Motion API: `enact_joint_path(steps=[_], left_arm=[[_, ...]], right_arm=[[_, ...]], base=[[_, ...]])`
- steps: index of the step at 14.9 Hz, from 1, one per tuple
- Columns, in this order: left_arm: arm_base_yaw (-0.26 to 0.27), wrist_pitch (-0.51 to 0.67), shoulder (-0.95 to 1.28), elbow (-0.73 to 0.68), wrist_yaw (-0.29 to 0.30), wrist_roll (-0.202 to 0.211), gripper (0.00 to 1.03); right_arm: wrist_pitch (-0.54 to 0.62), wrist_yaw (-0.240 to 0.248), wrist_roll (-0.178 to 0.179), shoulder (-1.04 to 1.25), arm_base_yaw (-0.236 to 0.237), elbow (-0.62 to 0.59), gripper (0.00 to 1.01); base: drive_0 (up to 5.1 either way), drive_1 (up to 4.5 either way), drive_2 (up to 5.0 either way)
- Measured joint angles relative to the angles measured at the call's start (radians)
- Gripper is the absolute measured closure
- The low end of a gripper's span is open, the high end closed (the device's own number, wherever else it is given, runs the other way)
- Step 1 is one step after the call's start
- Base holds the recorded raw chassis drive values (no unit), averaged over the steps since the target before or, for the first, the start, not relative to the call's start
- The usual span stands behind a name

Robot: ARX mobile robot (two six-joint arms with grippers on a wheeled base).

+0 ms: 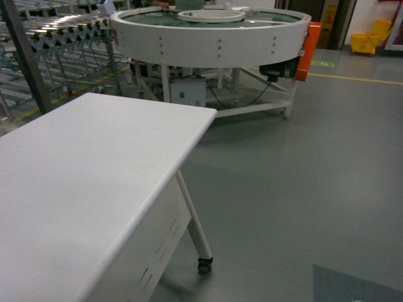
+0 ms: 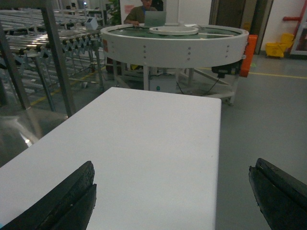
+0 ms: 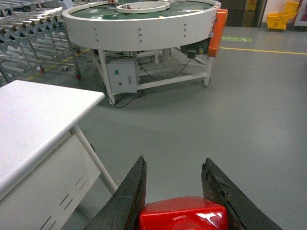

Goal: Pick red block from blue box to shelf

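The red block (image 3: pixel 182 214) sits between the two black fingers of my right gripper (image 3: pixel 173 165), which is shut on it and held above the grey floor to the right of the white table. My left gripper (image 2: pixel 170 175) is open over the white table top, nothing between its fingers. The shelf (image 1: pixel 44 44) of steel posts and roller tracks stands at the far left, also in the left wrist view as the shelf (image 2: pixel 43 45) and in the right wrist view as the shelf (image 3: pixel 29 28). The blue box is out of view. Neither gripper shows in the head view.
A white table (image 1: pixel 82 182) on castors fills the near left. Behind it stands a round white conveyor table (image 1: pixel 214 34) with an orange panel (image 1: pixel 310 50). A person (image 2: pixel 144 12) sits behind it. A yellow mop bucket (image 1: pixel 370 38) stands far right on grey floor.
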Motion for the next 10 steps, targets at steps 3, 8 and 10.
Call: enact_joint_path(steps=[3,8,10], left_arm=[[0.000,0.006,0.000,0.000,0.000,0.000,0.05],[0.000,-0.001,0.000,0.000,0.000,0.000,0.05],[0.000,0.001,0.000,0.000,0.000,0.000,0.05]], right_arm=[[0.001,0.000,0.000,0.000,0.000,0.000,0.73],[0.002,0.000,0.000,0.001,0.000,0.000,0.73],[0.002,0.000,0.000,0.000,0.000,0.000,0.73]], base=[[-1.7,2.63,-6.0],[-1.7,2.61,-6.1],[-1.7,2.67,-6.0]])
